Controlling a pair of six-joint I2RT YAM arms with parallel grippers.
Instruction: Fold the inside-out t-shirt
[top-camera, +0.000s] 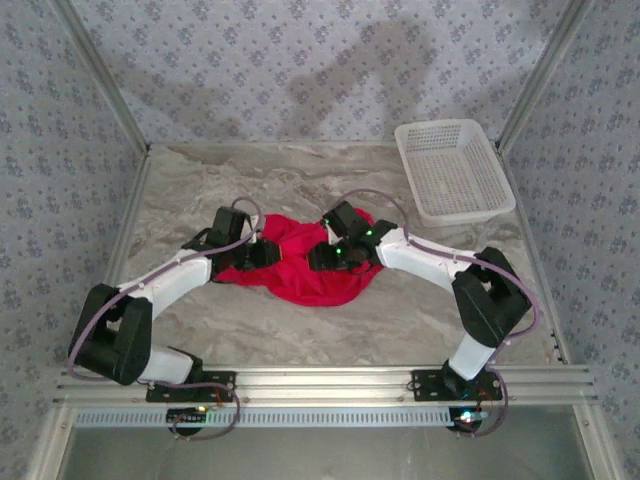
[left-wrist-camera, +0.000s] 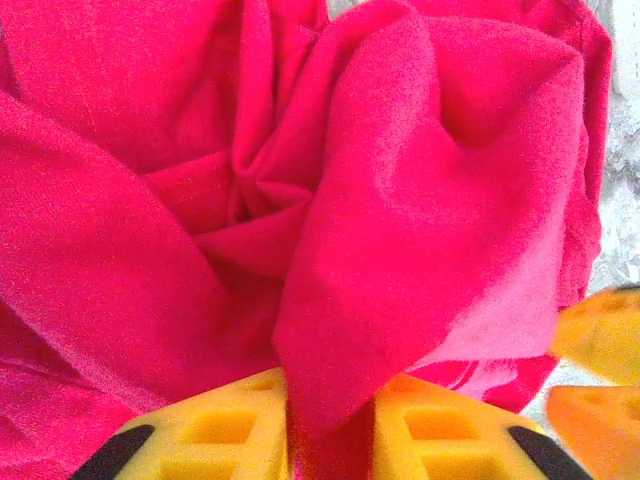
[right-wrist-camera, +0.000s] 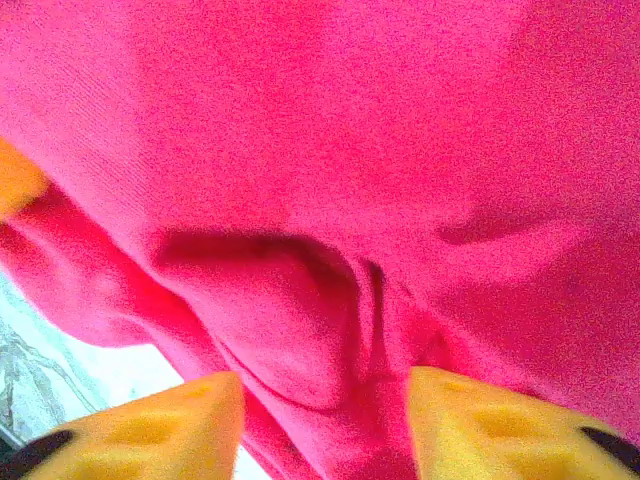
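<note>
inside-out t-shirt (top-camera: 305, 278): crumpled red heap at centre of the table (top-camera: 400, 325), between the two arms, well apart from the white basket (top-camera: 455, 170) at 1 o'clock.

left gripper (left-wrist-camera: 330, 430): on the heap's 9 o'clock edge, jaws nearly closed, pinching a raised fold of cloth.

right gripper (right-wrist-camera: 325, 420): on the 3 o'clock side, jaws about half open, cloth bulging into the gap; not clamped as far as i can see.

step in hand (my reading): spread the heap flat before any fold. right needs to close on one single layer, not a bunch. then draw the grippers apart toward 9 and 3, low over the table, so the folds pull out.

long axis: roughly 9 to 3. cannot tell which way the collar or hem points (too bunched).
</note>
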